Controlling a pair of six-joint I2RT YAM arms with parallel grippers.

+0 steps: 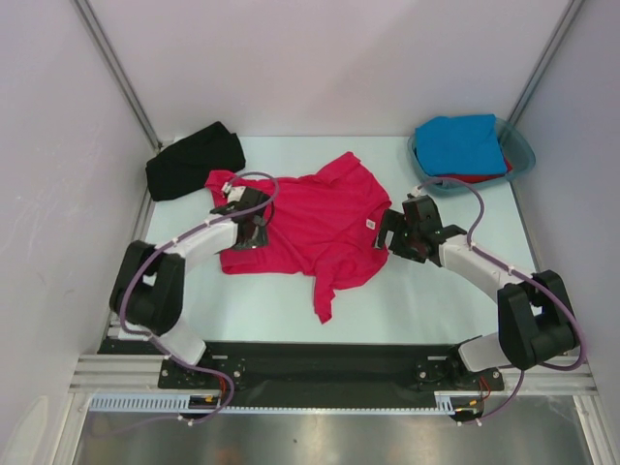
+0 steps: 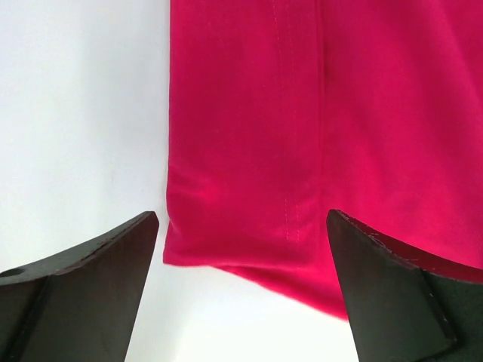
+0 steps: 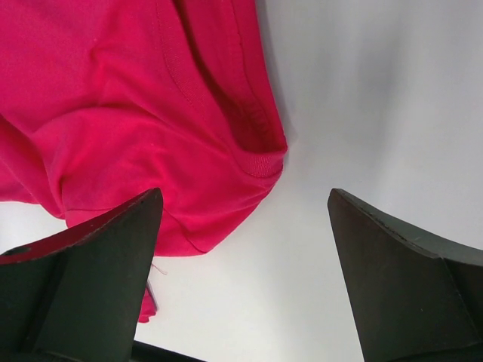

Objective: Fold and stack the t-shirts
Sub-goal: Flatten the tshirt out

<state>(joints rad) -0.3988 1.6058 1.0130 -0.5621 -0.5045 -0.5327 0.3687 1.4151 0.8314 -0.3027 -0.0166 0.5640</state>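
Four shirts are out, and only one is spread on the table (image 1: pixel 436 310). The pink shirt (image 1: pixel 310 228) lies opened up but rumpled in the middle, with one sleeve trailing toward the near edge and a small white label (image 1: pixel 369 224) showing near its right side. The black shirt (image 1: pixel 194 160) sits in a bundle at the far left corner, just beside the pink one's upper left sleeve. At the far right corner stands a teal tub (image 1: pixel 521 147). The blue shirt (image 1: pixel 463 143) is on top inside it, and a strip of the red shirt (image 1: pixel 480 178) peeks out beneath.

Both arms reach in from the near edge, one to each side of the pink shirt. The left tool (image 1: pixel 237 205) hangs over the shirt's left edge with its jaws spread wide and nothing held. From its wrist camera, a hemmed corner of pink cloth lies below the gap between the fingers (image 2: pixel 98 264), and bare table shows on the left.

The right tool (image 1: pixel 392 232) is at the shirt's right edge, close to the label. It too is wide open and grips nothing. In its wrist view, one finger (image 3: pixel 90 264) is over a fold of pink cloth with a ribbed edge, and the other is over bare table. I cannot tell whether either tool actually touches the cloth.
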